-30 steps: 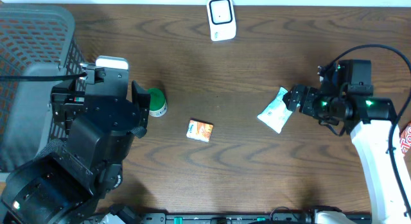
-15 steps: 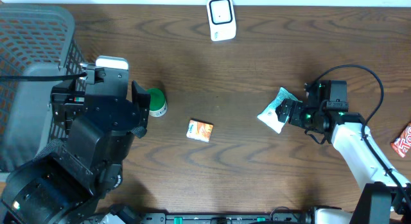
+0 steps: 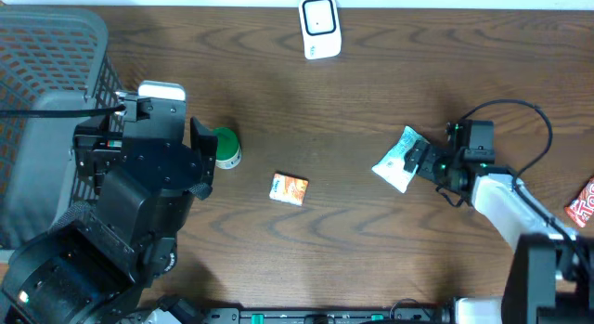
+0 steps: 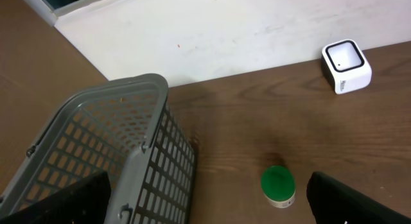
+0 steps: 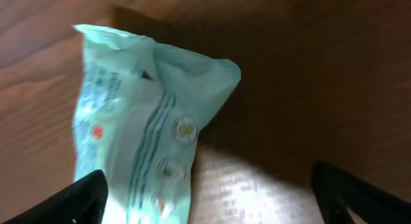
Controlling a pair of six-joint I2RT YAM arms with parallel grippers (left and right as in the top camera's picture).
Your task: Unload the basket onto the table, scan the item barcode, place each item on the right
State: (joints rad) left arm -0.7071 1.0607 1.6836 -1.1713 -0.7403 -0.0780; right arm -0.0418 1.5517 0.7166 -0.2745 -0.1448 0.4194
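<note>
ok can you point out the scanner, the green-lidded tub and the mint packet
scanner (image 3: 318,19), overhead view, on its dark window
green-lidded tub (image 4: 277,181), left wrist view, middle of the green lid
mint packet (image 5: 138,134), right wrist view, middle of its printed face

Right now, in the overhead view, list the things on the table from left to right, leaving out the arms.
Grey basket, green-lidded tub, orange packet, white scanner, pale green pouch, red packet at the right edge.
</note>
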